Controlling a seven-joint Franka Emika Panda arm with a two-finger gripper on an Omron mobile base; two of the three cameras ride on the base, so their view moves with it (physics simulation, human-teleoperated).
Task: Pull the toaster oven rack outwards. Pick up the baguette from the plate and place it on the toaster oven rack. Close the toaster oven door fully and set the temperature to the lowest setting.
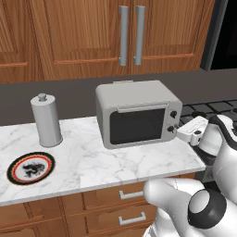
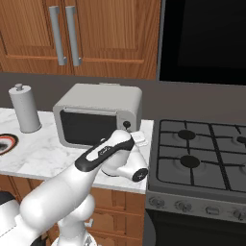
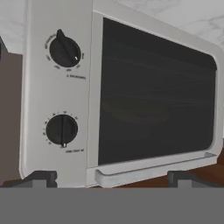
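Observation:
The light-grey toaster oven [image 1: 136, 115] stands on the marble counter with its dark glass door [image 3: 153, 92] shut and the handle bar [image 3: 153, 170] against the body. My gripper [image 1: 179, 134] hovers just off the oven's right front, by the two dark knobs [image 3: 64, 50], [image 3: 61, 130]. Its fingertips [image 3: 39, 177] stand wide apart, open, holding nothing. A faint tan shape [image 3: 135, 114] shows behind the glass; the rack is hidden. The round plate [image 1: 30, 155] with black and red-orange rim lies bare at the counter's left front. The hand view is rolled, so the handle appears at its bottom.
A tall grey canister [image 1: 46, 120] stands left of the oven. A gas stove [image 2: 202, 153] adjoins the counter on the right. Wooden wall cabinets [image 1: 120, 32] hang above and drawers [image 1: 132, 194] sit under the counter edge.

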